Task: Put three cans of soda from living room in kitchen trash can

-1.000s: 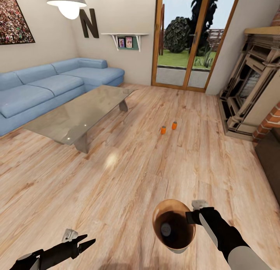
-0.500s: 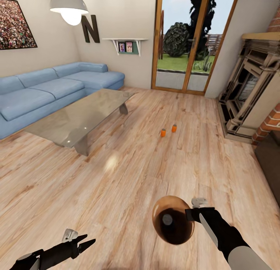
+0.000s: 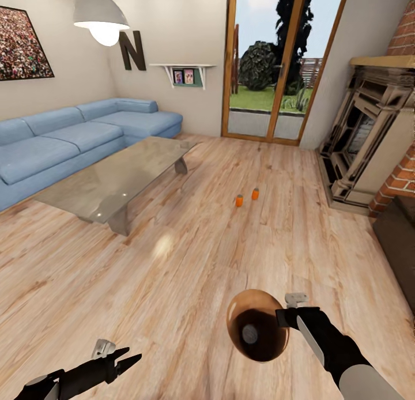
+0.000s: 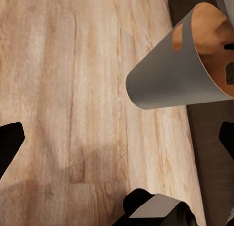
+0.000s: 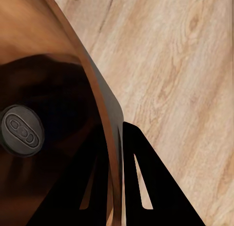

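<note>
The right hand (image 3: 286,317) was clamped on the rim of the brown bin (image 3: 256,325), a finger on each side of its wall, probably so the bin could travel to the cans. One can (image 3: 249,333) already lay inside, grey top up. Two orange cans (image 3: 238,200) (image 3: 255,193) stood on the floor (image 3: 190,273) farther off, right of the low glass surface (image 3: 115,178). The left hand (image 3: 118,363) hung empty, fingers apart.

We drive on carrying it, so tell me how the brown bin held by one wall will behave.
The round brown bin probably stays stiff: its wall keeps shape between the right gripper fingers. Held at one rim spot, it may swing. The grey-topped can inside could shift.
</note>
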Motion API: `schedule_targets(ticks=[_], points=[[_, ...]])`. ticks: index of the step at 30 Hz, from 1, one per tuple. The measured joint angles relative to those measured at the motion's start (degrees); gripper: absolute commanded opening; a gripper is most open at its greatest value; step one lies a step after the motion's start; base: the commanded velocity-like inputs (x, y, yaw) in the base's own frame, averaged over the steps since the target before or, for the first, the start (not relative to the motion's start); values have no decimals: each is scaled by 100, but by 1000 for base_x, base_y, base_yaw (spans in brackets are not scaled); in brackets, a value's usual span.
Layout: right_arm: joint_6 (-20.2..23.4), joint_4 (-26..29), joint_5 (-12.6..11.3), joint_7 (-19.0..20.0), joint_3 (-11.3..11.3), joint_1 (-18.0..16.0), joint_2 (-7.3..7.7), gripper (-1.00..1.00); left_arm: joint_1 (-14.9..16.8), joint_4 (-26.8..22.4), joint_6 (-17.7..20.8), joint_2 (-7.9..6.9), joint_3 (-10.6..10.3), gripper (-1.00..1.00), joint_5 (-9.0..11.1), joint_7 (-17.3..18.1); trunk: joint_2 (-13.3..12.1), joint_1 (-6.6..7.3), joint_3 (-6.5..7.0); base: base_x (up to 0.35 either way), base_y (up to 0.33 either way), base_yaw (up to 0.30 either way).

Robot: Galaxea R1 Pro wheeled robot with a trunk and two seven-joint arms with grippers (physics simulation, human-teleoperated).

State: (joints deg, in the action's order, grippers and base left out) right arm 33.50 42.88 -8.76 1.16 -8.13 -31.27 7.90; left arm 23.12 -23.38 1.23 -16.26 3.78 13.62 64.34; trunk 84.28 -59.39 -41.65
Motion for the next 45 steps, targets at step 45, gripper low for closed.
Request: schedule_targets(ticks=[45], points=[[0,-1,-5,8,-2,1,-4,-100,0,0,0,0,-9,100,-9,6,0,0,188,200,12,-74]])
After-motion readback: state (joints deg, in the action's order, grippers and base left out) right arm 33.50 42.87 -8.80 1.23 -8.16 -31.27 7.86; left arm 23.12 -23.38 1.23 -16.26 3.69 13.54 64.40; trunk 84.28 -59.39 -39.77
